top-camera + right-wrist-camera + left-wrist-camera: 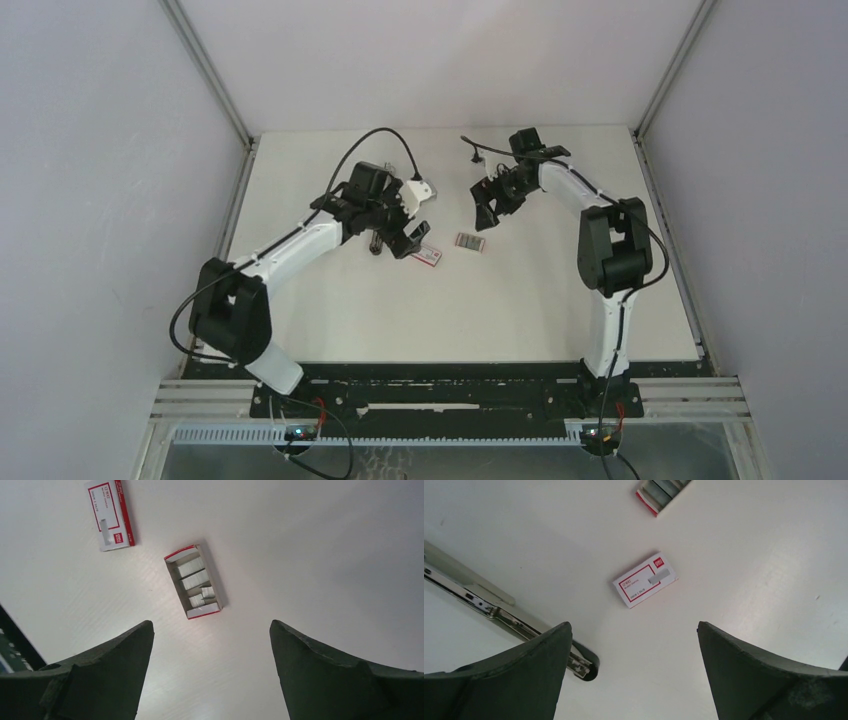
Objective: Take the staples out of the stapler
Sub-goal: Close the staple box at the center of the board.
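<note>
The stapler (481, 605) lies flat on the white table (749, 555), hinged open — silvery rail and grey arm splayed in a narrow V — its dark rounded end free.

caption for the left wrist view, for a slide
Open left pincer above the table, the stapler lying to one side, a red-and-white box ahead.

Place: robot lab test booth
Walls: plain white panels (100, 150) on metal posts (205, 70)
Base: white table (450, 310), black mounting rail (440, 385)
</note>
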